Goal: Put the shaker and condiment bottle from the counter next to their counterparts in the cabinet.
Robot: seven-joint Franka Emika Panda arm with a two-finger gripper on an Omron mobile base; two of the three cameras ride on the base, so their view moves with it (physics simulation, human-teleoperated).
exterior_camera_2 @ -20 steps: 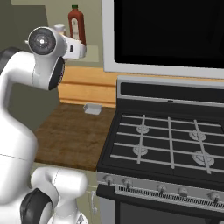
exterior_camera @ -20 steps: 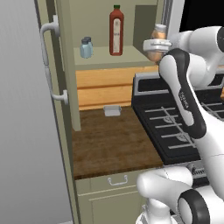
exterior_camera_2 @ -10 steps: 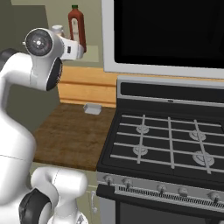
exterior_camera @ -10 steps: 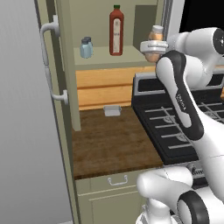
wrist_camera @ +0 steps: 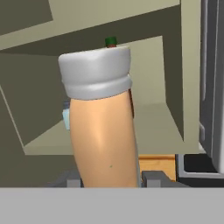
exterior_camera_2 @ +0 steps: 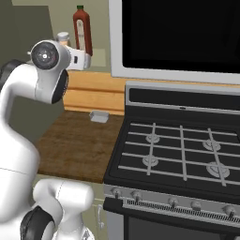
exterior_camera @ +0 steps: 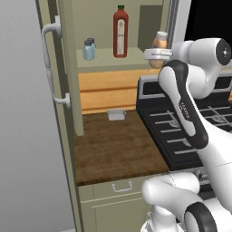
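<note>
— While the arm reaches up toward the cabinet (exterior_camera: 149, 27), what does the gripper (wrist_camera: 109, 178) carry?
— It is clamped on the condiment bottle (wrist_camera: 105, 131), its fingers (wrist_camera: 151, 178) pressed to both sides low on the orange body, whitish cap upward.
— Where is that bottle in the room?
— In the air at the right end of the cabinet shelf (exterior_camera: 113, 58), near the shelf's height, close to the stove (exterior_camera_2: 187, 154).
— And on the shelf?
— A tall dark-red bottle (exterior_camera: 120, 31) stands upright, two pale-blue shakers (exterior_camera: 89, 50) to its left.
— The tabletop (exterior_camera: 113, 149)?
— A small pale tray (exterior_camera: 116, 114) rests at its back edge.
</note>
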